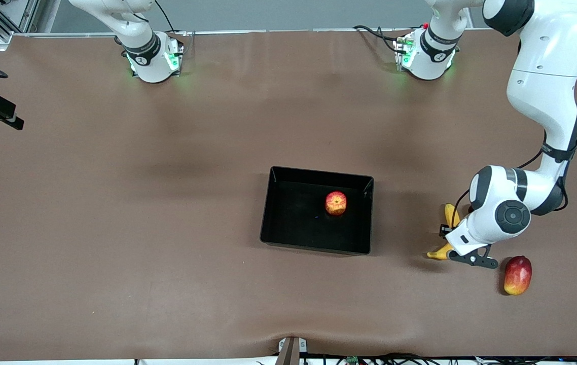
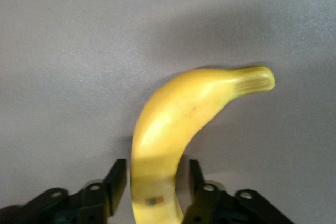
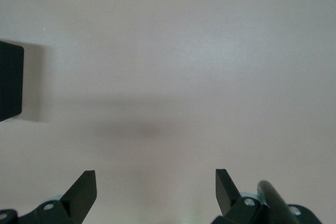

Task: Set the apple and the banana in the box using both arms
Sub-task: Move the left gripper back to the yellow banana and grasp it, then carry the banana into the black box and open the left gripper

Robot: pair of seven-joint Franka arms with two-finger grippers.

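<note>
Banana (image 2: 173, 129) lay between the jaws of the left gripper (image 2: 152, 190), one black finger (image 2: 116, 182) on each side of its thick lower part, drawn in close against the peel; we could not tell whether they were pressing it yet. In the front view we saw that gripper (image 1: 452, 247) down at the table (image 1: 116, 203) toward the left arm's end, the banana (image 1: 451, 218) showing partly from under the white wrist, its one end poking out nearer the front camera. We found the apple (image 1: 335, 203) already inside the box (image 1: 288, 175), resting on the black floor, closer to the wall at the left arm's end. A red-yellow mango (image 1: 517, 275) lay on the table just beside the left gripper, nearer the front camera. The right gripper (image 3: 156, 192) waited over bare table with its jaws spread wide and nothing between them; we noted a corner of the box (image 3: 10, 80) at the edge of its wrist view
</note>
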